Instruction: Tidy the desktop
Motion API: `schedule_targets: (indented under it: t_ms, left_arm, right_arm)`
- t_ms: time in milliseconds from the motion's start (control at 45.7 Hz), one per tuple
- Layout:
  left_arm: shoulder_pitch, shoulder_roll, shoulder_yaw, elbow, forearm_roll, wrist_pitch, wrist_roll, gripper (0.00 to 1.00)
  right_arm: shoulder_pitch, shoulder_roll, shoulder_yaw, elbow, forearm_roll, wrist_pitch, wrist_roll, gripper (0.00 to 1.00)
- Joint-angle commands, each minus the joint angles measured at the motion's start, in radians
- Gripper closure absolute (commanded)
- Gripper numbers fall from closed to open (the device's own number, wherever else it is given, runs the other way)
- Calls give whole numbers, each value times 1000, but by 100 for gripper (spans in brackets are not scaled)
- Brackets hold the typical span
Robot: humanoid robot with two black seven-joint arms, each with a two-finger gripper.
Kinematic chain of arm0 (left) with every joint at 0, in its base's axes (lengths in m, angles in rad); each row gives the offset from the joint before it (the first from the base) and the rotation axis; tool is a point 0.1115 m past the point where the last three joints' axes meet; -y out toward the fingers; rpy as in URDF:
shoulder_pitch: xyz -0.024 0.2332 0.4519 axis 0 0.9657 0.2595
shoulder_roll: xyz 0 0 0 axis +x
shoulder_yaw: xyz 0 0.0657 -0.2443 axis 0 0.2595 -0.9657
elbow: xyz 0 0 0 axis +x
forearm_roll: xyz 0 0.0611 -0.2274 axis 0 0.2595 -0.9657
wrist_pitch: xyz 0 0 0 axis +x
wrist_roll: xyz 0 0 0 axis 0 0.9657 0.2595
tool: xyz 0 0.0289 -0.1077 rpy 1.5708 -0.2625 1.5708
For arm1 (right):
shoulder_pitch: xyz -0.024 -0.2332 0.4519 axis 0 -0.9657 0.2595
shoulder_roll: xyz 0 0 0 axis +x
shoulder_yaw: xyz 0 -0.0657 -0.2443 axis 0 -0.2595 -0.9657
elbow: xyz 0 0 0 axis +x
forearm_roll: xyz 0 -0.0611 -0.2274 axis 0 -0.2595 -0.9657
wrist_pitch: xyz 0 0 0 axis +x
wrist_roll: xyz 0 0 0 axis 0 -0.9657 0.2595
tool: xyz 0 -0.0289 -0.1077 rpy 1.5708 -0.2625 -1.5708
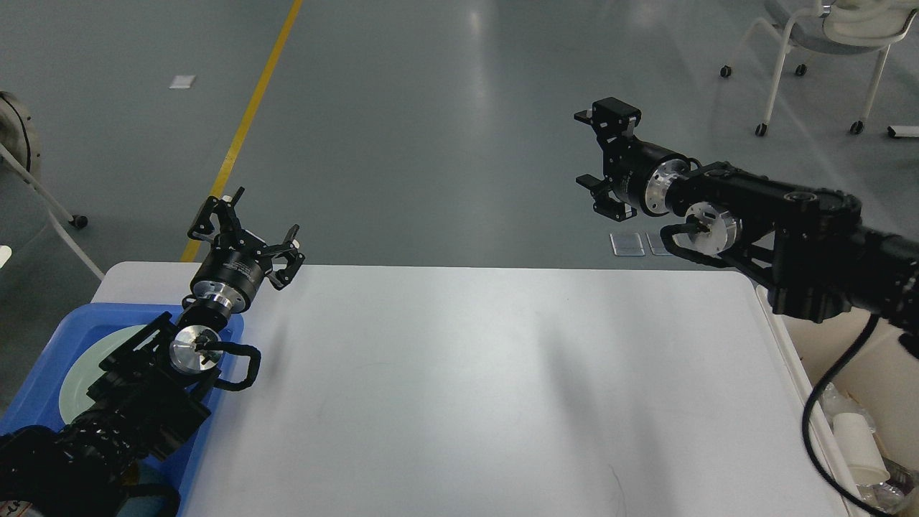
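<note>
Judging tidy nearly done: bench (467, 388) bare, left fingers (248, 240) apart over its far-left corner, right fingers (599, 154) apart, empty.

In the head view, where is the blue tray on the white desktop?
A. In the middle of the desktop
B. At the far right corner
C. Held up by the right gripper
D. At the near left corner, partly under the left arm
D: the blue tray sits at the near left of the desktop, partly covered by the left arm, with a pale round plate in it.
</note>
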State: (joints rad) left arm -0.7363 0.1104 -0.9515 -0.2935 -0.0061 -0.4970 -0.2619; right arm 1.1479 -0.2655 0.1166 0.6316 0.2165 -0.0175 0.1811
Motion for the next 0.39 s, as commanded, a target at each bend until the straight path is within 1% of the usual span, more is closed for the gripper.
schedule_targets:
  t_ms: [0,109,263,328,372]
  left_arm:
    - [0,0,0,1,0,0,0,2]
    - [0,0,-1,1,0,0,1,2]
    - [0,0,0,1,0,0,0,2]
    - [0,0,-1,1,0,0,0,2]
    - [0,0,0,1,0,0,1,2]
  right_arm:
    - [-125,87,241,-179,0,-85,113,0]
    - [-195,97,359,-237,3,-99,201,0]
    - [-329,98,504,-231,4,-79,310,0]
    - [-367,107,549,-225,6,-62,337,0]
    - [-384,129,560,-222,6,-56,345,0]
